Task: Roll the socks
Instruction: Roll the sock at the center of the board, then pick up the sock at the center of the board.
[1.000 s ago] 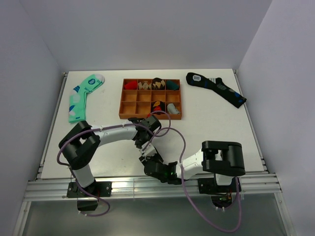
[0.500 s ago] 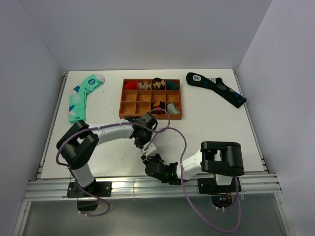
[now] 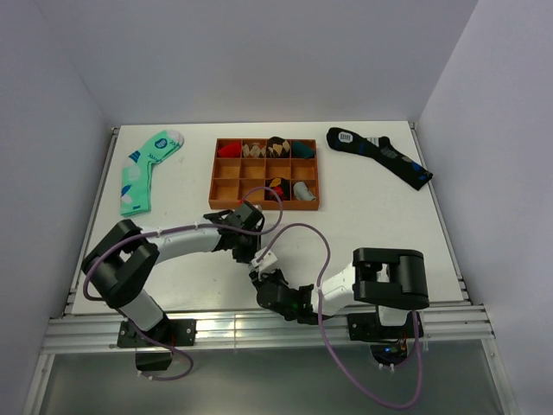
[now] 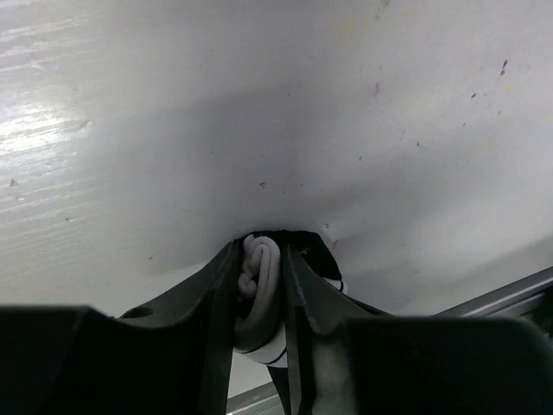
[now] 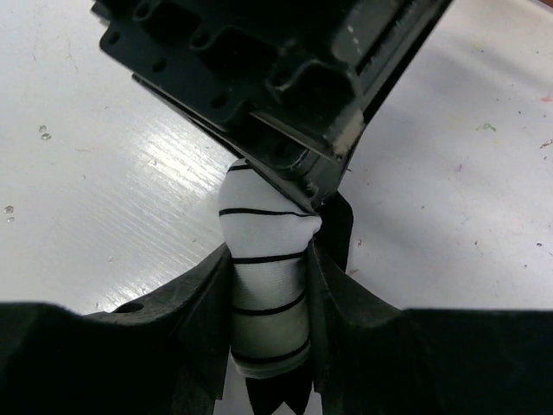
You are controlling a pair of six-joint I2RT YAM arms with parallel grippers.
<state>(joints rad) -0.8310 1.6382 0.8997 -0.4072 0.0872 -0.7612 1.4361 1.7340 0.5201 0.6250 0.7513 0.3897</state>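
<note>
Both claws clamped on rolled sock (image 5: 259, 225): left claw (image 4: 262, 259), right claw (image 5: 270, 285). Surface (image 3: 389, 233) edge close at 6 o'clock, open room at 3 o'clock. Black sock (image 3: 380, 154) label unreadable.

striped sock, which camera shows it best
Right wrist view: the striped sock sits centre frame, a white bundle with black stripes clamped in the right gripper. The left wrist view shows only a white sliver pinched in the left gripper. In the top external view both grippers mostly hide it.
</note>
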